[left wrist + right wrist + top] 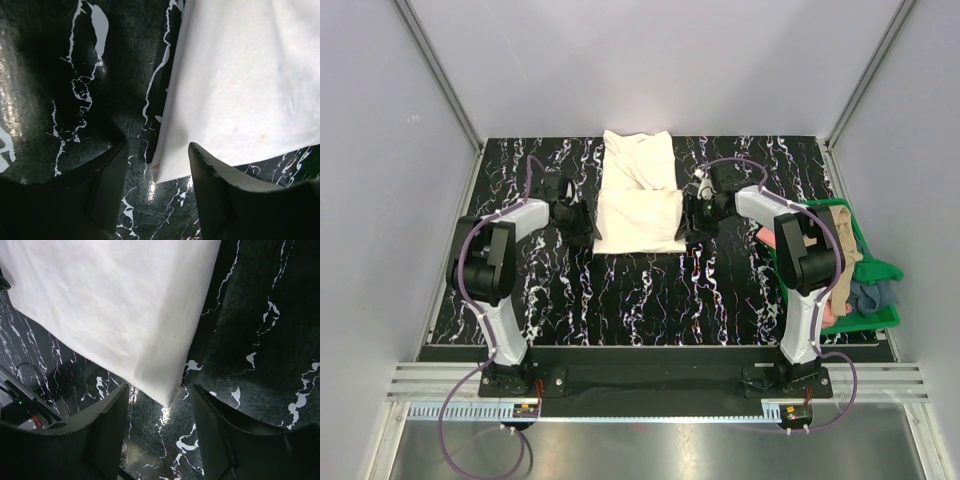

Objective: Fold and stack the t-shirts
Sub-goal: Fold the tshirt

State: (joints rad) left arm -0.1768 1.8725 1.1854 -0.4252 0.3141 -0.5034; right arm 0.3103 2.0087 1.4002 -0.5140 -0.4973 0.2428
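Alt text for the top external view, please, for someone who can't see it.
A partly folded cream t-shirt lies on the black marbled table, the left gripper and right gripper poised at its two near corners. A green bin at the table's right edge holds more shirts in tan, pink and grey-blue.

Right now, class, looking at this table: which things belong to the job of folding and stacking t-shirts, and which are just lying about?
Part of the job:
cream t-shirt, partly folded
tan shirt, pink shirt, grey-blue shirt, heaped together
left gripper and right gripper, both open

Just lying about:
green bin holding the heap
table
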